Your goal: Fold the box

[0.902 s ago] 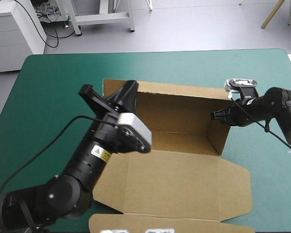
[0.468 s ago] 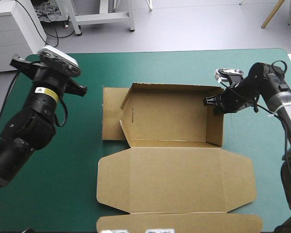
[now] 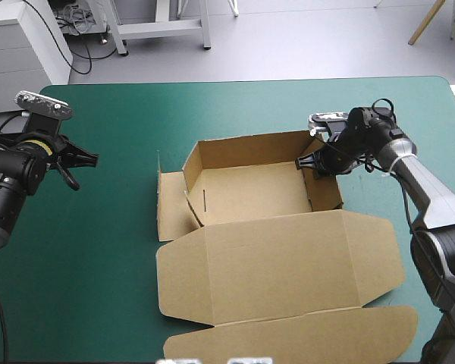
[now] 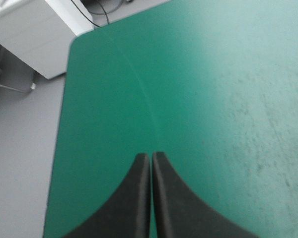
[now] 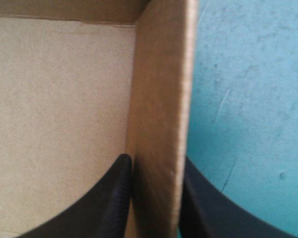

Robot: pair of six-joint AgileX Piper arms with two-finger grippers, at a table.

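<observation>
High view: the brown box [image 3: 250, 189] sits centre frame, an open tray, its lid [image 3: 288, 258] flat toward the bottom; the right gripper [image 3: 311, 161] straddles the right wall [image 3: 326, 189], best held square, I judge, while it is tucked. Left wrist view: the left gripper [image 4: 150, 157] hangs clenched and empty over bare teal-green cover [image 4: 213, 99]; no box shows. Right wrist view: that wall stands loose between the open fingers, its foot hidden.
</observation>
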